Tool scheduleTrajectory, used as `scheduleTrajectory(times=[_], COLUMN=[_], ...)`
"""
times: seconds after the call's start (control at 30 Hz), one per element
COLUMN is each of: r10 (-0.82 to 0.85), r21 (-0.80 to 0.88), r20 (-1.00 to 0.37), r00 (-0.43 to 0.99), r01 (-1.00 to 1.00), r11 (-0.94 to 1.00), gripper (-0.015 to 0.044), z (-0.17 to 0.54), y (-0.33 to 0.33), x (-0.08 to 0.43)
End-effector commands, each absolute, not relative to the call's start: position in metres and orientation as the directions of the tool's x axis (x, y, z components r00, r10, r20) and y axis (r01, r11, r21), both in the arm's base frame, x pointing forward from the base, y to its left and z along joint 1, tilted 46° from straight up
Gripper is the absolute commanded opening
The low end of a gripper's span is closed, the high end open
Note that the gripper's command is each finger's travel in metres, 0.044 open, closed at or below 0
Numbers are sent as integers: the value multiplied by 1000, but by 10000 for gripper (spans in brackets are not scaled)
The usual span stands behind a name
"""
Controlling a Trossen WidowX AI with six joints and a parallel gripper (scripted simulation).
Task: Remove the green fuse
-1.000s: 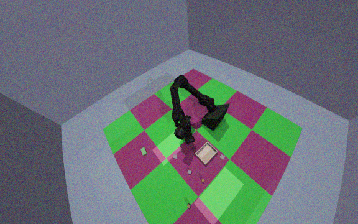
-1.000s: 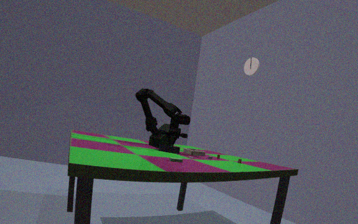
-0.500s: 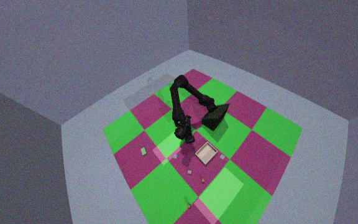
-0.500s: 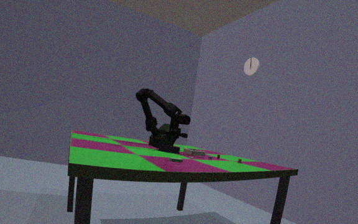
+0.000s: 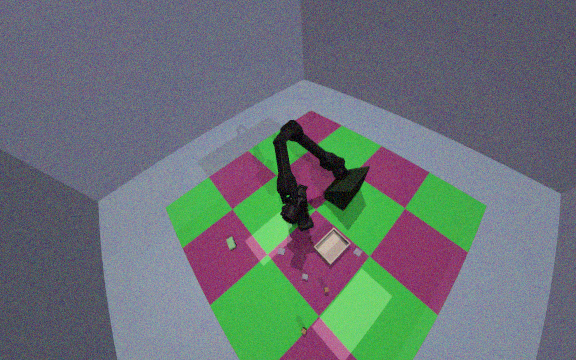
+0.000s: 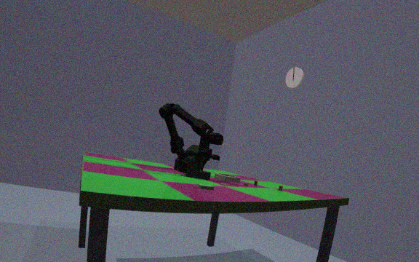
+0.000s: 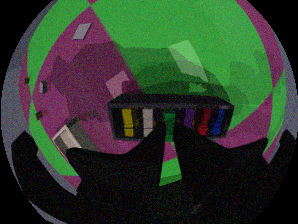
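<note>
The dark fuse block (image 7: 226, 105) lies across the middle of the wrist view; in the exterior view it is a dark shape under the gripper. Its row holds yellow, white, green, purple, red and blue fuses. The green fuse (image 7: 170, 116) stands in the row between the white and purple ones. My gripper (image 7: 168, 125) is shut on the green fuse, a dark fingertip on each side of its near end; the fingers hide part of it. The tray (image 5: 323, 254) (image 6: 228, 178) is pale and stands beside the block; its corner shows at the left in the wrist view.
A pale green block (image 5: 231, 243) (image 6: 206, 187) lies off to one side. Small grey pieces (image 5: 281, 251) (image 5: 305, 277) (image 5: 358, 252) lie around the tray. Two small brownish pieces (image 5: 326, 290) (image 5: 304, 331) stand farther out. The white fuse (image 7: 148, 121) and purple fuse (image 7: 189, 117) are close beside the fingers.
</note>
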State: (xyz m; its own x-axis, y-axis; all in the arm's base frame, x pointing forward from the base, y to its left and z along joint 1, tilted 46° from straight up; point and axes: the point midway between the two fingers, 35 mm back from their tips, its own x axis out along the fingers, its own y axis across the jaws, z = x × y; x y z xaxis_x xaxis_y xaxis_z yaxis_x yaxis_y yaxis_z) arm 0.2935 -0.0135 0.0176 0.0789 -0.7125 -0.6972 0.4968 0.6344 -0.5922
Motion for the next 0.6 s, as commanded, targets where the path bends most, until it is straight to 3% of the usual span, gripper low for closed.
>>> scheduleTrajectory(times=[0.0,0.57], r10=[-709,-709], r21=[-586,-587], r20=[-701,-700], r00=[82,82], r01=[502,501], r11=[637,637], gripper=[0,0], z=[20,26], y=[-11,-5], x=[294,294])
